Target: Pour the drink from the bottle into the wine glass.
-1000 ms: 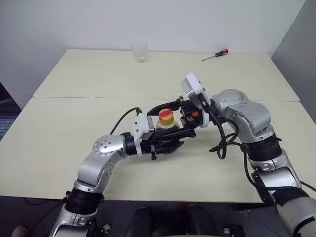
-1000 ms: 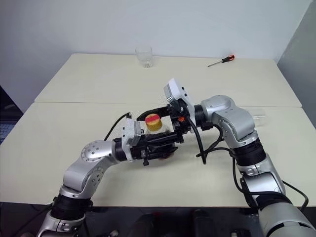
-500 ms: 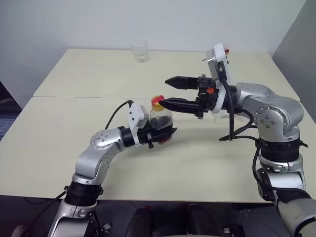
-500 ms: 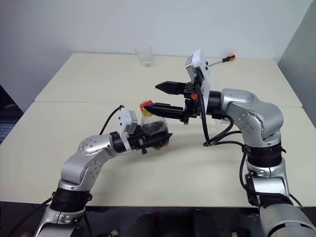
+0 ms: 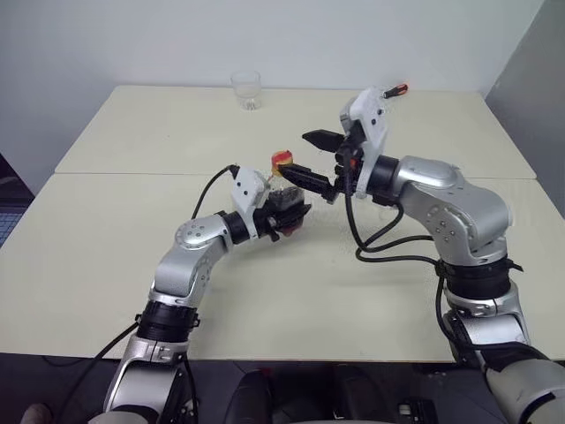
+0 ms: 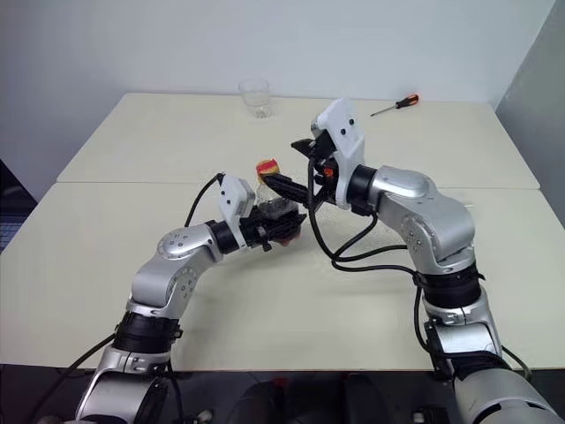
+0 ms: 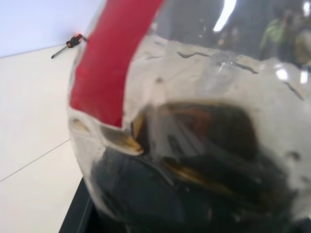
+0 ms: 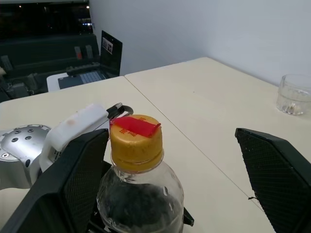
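Bottle (image 5: 284,196), mid-frame, is clamped in the left gripper (image 5: 290,212) with its cap (image 8: 135,135) on, the right gripper (image 8: 170,184) spread wide around it; uncapping and pouring remain.

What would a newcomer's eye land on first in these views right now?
Mid-table, the left pincer is shut on the bottle of dark drink, held clear of the table. The right pincer stands wide open either side of its red-and-yellow cap. At the far edge sit a clear tumbler and a screwdriver.
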`<action>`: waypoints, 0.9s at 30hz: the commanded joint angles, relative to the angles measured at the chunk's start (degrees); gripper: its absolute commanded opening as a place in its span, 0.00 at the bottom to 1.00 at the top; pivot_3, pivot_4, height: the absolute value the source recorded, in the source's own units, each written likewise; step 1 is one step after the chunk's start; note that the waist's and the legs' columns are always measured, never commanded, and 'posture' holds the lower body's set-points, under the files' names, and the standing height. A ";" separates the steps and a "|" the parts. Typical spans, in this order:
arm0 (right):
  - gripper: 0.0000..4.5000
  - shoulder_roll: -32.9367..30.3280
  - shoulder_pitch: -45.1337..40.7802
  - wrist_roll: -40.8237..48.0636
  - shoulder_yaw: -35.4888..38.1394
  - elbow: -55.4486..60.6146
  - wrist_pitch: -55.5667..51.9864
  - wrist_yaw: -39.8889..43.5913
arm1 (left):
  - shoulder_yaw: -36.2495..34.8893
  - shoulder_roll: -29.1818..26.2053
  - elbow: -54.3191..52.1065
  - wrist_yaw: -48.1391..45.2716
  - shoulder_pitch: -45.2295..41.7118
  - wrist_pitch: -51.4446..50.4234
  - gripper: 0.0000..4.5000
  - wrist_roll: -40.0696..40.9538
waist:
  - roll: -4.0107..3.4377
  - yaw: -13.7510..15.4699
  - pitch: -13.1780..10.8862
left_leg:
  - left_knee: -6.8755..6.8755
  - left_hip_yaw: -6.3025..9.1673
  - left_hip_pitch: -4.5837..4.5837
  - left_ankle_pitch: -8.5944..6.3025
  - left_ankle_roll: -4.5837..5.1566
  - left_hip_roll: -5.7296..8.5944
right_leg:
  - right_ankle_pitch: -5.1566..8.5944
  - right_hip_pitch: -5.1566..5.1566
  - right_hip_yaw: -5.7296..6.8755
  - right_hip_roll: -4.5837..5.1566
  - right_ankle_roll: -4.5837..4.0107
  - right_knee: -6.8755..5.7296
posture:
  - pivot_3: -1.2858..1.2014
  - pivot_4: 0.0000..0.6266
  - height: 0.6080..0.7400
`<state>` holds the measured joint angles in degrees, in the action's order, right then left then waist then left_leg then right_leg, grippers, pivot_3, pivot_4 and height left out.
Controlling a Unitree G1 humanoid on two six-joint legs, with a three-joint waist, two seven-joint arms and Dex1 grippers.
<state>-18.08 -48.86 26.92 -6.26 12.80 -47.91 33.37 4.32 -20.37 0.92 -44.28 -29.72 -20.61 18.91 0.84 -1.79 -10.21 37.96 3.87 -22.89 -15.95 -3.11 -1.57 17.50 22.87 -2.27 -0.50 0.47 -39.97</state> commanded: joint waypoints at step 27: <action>0.99 6.41 -2.46 1.63 -0.38 -1.28 -1.41 -2.38 | -0.52 1.14 3.78 -1.07 -3.22 5.91 0.49 -0.88 | 0.00 -0.03 0.00 | 0.00 -0.18 -0.09 0.00 0.01 -0.02 | -0.01 0.24 -0.07 0.01 -0.01 -0.14 | 0.52 0.24 1.00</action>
<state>-12.20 -50.71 28.15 -7.10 10.72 -49.78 31.10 4.32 -19.61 6.42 -44.69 -31.50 -16.72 17.68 0.84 -1.82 -10.21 37.96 3.69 -22.97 -15.94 -3.10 -1.59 17.48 23.11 -2.34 -0.49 0.46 -40.11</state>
